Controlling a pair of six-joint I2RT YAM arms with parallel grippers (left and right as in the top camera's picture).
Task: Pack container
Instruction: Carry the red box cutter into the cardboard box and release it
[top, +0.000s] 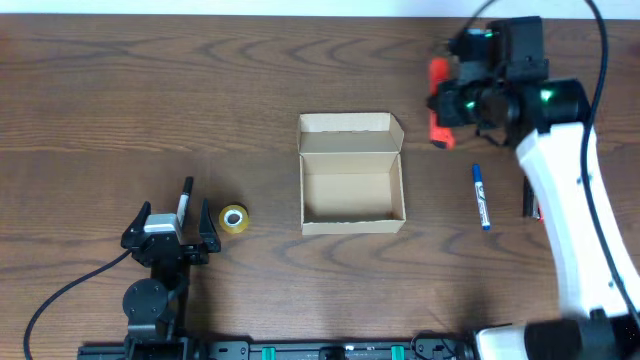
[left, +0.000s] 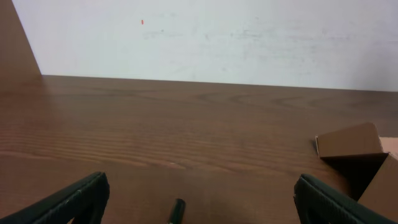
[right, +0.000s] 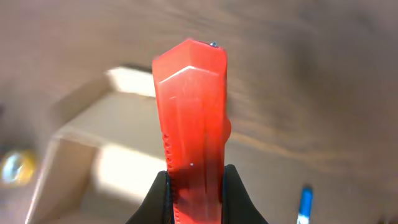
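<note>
An orange-red tool (right: 189, 112) is gripped in the right claw (right: 194, 198), aloft beside the open container (top: 350, 228) at the middle of the counter (top: 120, 90). Carrying is judged in hand, so a shift over the box before release is called for; the left claw (top: 172, 228) is spread, empty. Counted are one container, one red tool, one blue marker (top: 481, 197), one tape roll (top: 234, 218), one black pen (top: 185, 198) and one dark pen (top: 527, 200)

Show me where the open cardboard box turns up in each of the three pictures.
Overhead: the box sits mid-table, lid open.
Left wrist: the box shows at the right edge, partly cut off.
Right wrist: the box is blurred at lower left, behind the red object.
Shared landmark: the brown wooden table under it in all three.
</note>
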